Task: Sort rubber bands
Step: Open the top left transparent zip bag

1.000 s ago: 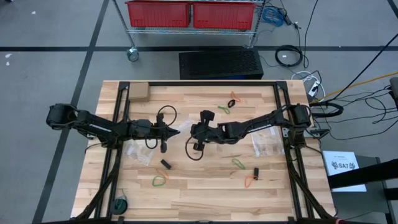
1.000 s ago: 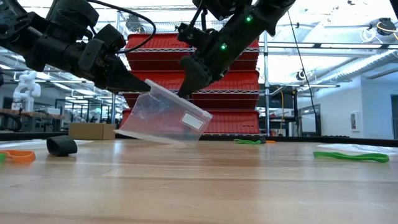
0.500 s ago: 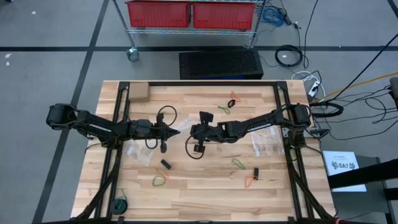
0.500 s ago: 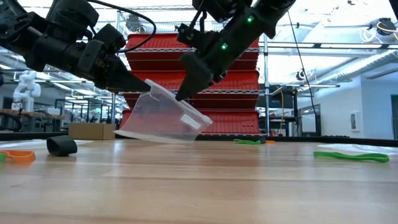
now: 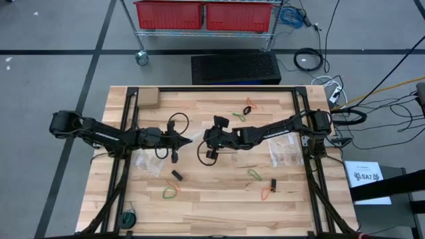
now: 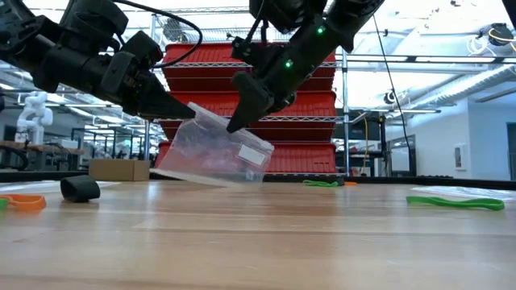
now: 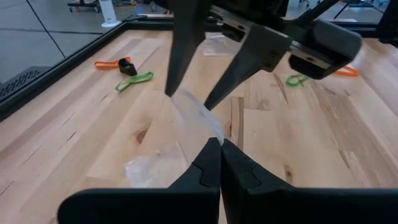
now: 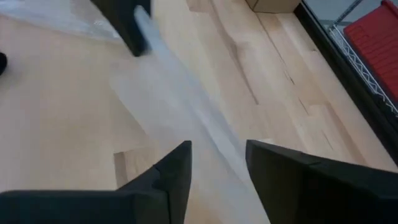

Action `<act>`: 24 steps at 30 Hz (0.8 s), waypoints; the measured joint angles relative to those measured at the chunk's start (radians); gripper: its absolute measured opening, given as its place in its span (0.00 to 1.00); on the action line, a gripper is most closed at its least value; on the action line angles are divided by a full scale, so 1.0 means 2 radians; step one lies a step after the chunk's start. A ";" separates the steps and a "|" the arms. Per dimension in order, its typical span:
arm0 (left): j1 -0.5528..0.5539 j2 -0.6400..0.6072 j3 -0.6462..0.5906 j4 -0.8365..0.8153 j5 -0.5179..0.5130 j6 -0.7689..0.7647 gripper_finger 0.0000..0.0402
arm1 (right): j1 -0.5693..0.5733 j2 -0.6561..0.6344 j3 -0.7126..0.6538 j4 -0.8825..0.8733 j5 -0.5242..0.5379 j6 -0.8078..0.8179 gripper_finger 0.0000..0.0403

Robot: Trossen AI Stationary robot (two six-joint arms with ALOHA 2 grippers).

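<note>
A clear zip bag (image 6: pixel 211 153) hangs at the table's middle between my two grippers. My left gripper (image 7: pixel 219 148) is shut on its upper edge. My right gripper (image 8: pixel 217 165) is open, its fingers astride the same edge (image 7: pixel 198 111) a little farther along. Rubber bands lie loose on the table: green (image 5: pixel 239 116), orange (image 5: pixel 250 104) and black (image 5: pixel 247 109) at the far middle, and green (image 5: pixel 254 174), orange (image 5: pixel 267 194) and black (image 5: pixel 273 184) at the near right. A green and orange pair (image 5: pixel 171 193) and a black one (image 5: pixel 176 176) lie near left. My left gripper pinches the bag's upper edge (image 7: pixel 213 132) between its two shut fingers, coming level from the table's left. The bag hangs slanting below the fingers, and its lower end (image 7: pixel 155 169) reaches down to the table. My right gripper has a finger on either side of that edge (image 8: pixel 211 134); I cannot tell whether they touch it.
Two more clear bags lie flat, one at the left (image 5: pixel 147 163) and one at the right (image 5: pixel 285 153). A small cardboard box (image 5: pixel 147 98) sits at the far left corner, a dark green roll (image 5: pixel 128 217) at the near left.
My right gripper has opened and let go of the bag's upper edge, sinking a little. The bag stays hanging from my left gripper, which has kept still.
</note>
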 joint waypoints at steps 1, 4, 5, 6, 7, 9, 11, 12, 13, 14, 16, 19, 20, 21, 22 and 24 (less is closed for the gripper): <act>0.000 0.000 0.000 0.000 0.000 0.000 0.00 | -0.001 0.000 0.000 0.000 -0.001 0.000 0.36; 0.000 0.000 0.000 0.000 0.000 0.000 0.00 | -0.003 0.000 0.000 0.000 -0.013 0.000 0.33; 0.000 0.000 0.000 0.000 0.000 0.000 0.00 | -0.002 0.000 0.000 0.000 -0.014 0.000 0.31; 0.000 0.000 0.000 0.000 0.000 0.000 0.00 | -0.001 0.000 0.000 -0.001 -0.013 0.000 0.29; 0.000 0.000 0.000 0.000 0.000 0.000 0.00 | 0.001 0.000 0.000 0.000 -0.013 0.000 0.27; 0.000 0.000 0.000 0.000 0.000 0.000 0.00 | 0.005 0.000 0.000 0.000 -0.007 -0.001 0.24; 0.000 0.000 0.000 0.000 0.000 0.000 0.00 | 0.009 0.000 0.000 0.000 0.005 -0.002 0.23; 0.000 0.000 0.000 0.000 0.000 0.000 0.00 | 0.011 0.000 0.000 0.000 0.005 -0.003 0.23; 0.000 0.000 0.000 0.000 0.000 0.000 0.00 | 0.012 0.000 0.000 0.000 0.005 -0.004 0.23; 0.000 0.000 0.000 0.000 0.000 0.000 0.00 | 0.012 0.000 0.000 -0.002 0.005 -0.006 0.24; 0.000 0.000 0.000 0.000 0.000 0.000 0.00 | 0.015 -0.005 -0.001 -0.008 0.002 -0.011 0.26; 0.000 0.000 0.000 -0.001 0.000 0.000 0.00 | 0.018 -0.025 -0.001 -0.015 0.000 -0.014 0.29; 0.000 0.000 0.000 -0.001 0.000 0.000 0.00 | 0.019 -0.034 -0.001 -0.019 0.000 -0.015 0.31; 0.000 0.000 0.000 -0.001 0.000 0.000 0.00 | 0.020 -0.043 -0.001 -0.027 0.000 -0.015 0.32; 0.000 0.000 0.000 -0.002 0.000 0.000 0.00 | 0.021 -0.051 -0.001 -0.035 0.000 -0.015 0.32; 0.000 0.000 0.000 -0.002 0.000 0.000 0.00 | 0.022 -0.066 -0.001 -0.053 0.000 -0.017 0.33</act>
